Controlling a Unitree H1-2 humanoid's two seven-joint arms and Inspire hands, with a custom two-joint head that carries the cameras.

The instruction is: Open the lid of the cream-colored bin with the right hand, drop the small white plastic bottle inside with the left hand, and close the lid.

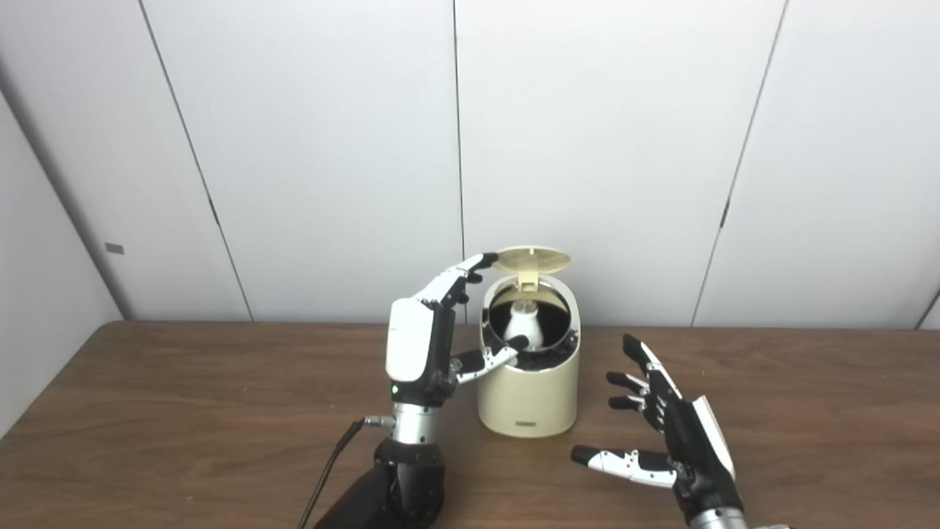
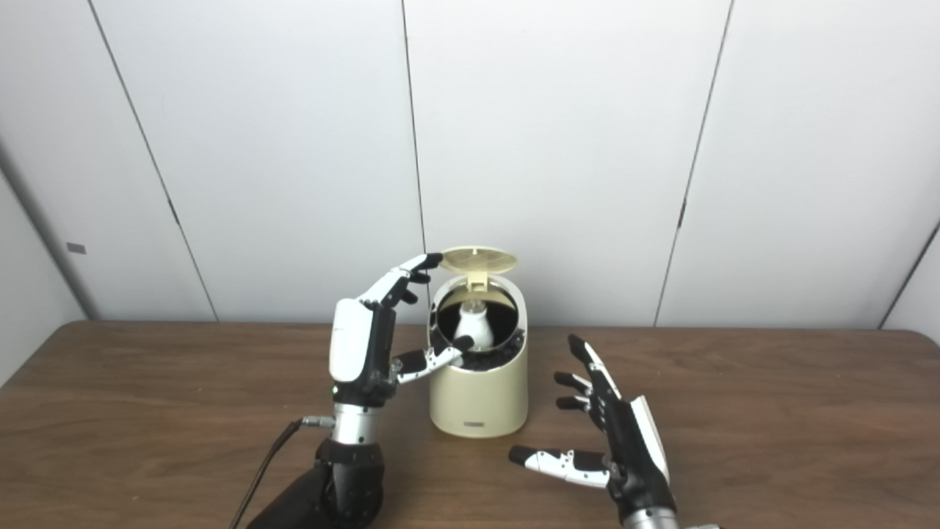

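The cream-colored bin (image 1: 527,393) stands on the table with its round lid (image 1: 533,258) raised open. The small white plastic bottle (image 1: 526,326) sits inside the bin's dark opening; it also shows in the right eye view (image 2: 474,327). My left hand (image 1: 429,342) is open beside the bin's left side, its upper fingertips at the lid's left edge and its thumb at the front of the rim, holding nothing. My right hand (image 1: 664,433) is open and empty, low over the table to the right of the bin.
The wooden table (image 1: 183,411) runs to a white panelled wall behind the bin. A black cable (image 1: 330,463) hangs from my left wrist toward the bottom edge.
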